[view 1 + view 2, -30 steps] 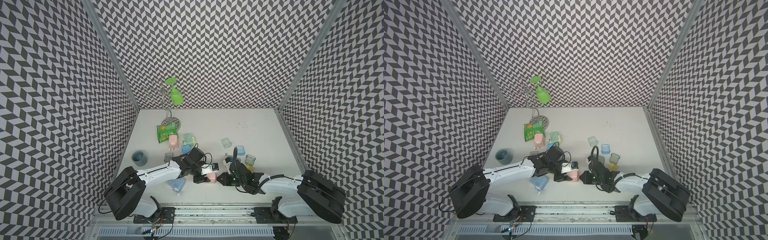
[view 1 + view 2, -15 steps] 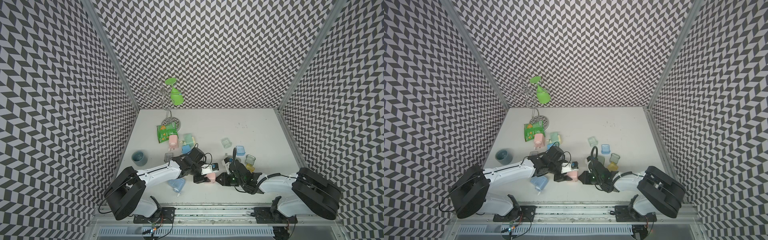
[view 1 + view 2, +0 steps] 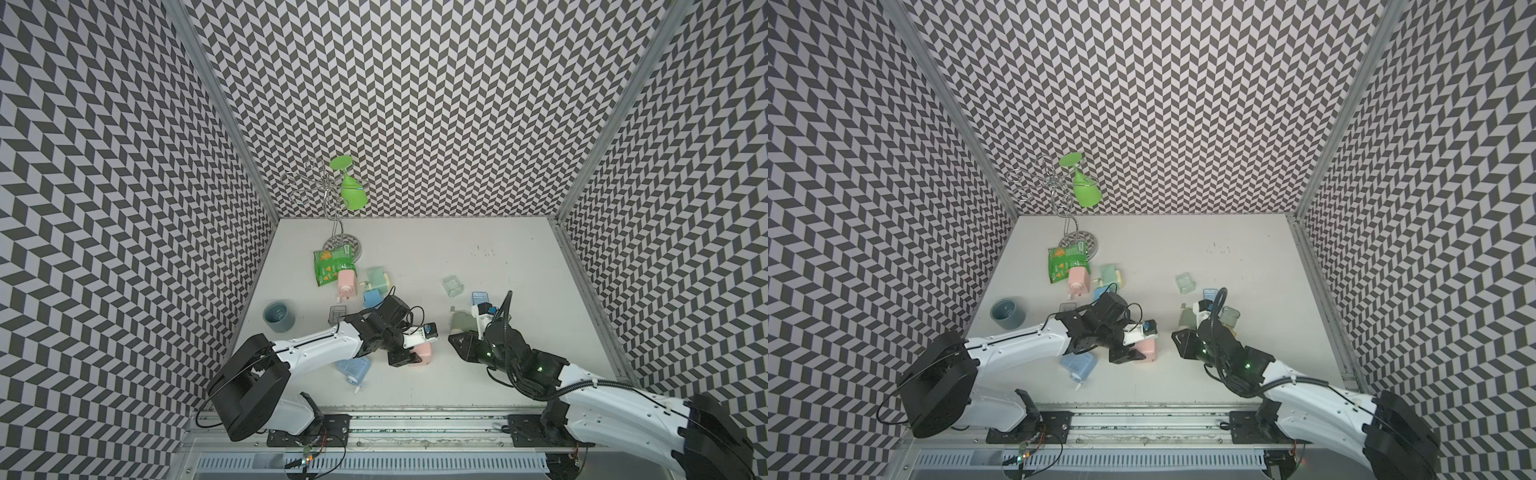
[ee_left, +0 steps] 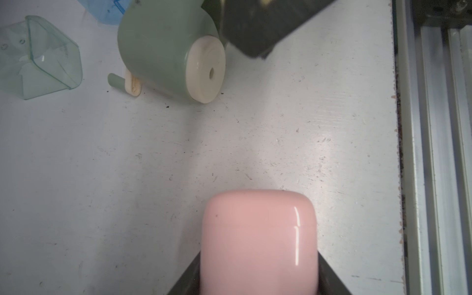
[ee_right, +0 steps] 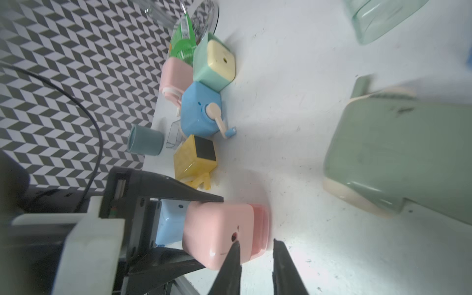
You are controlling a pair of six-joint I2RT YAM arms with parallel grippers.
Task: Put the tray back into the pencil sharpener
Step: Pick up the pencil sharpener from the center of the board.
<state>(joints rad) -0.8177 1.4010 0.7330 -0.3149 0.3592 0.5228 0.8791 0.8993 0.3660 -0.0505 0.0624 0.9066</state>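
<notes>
Left gripper point(image 5: 213, 233) is clamping the pink pencil sharpener point(image 5: 204, 222) by both flanks. The tray point(image 5: 261, 229) is sitting in the sharpener's open end, apparently slightly proud. Right gripper point(image 5: 255, 267), narrowly parted and empty, is hovering beside that end. Seating appears underway; next calls for a straight push flush.

Front ctr of worktop point(image 3: 1183, 249): pink pencil sharpener point(image 3: 1147, 349), clamped in left gripper point(image 3: 1136, 348). Just beside, partly under left arm point(image 3: 1017, 345): light blue sharpener point(image 3: 1079, 365), on its side. Opposite, apart from pink one: right gripper point(image 3: 1183, 343), low, jaws narrowly parted, empty. Right behind it: sage green sharpener point(image 3: 1187, 318). Further back: clear green tray point(image 3: 1185, 282), blue tray point(image 3: 1210, 296). Nr left wall: blue-grey cup point(image 3: 1008, 312).
</notes>
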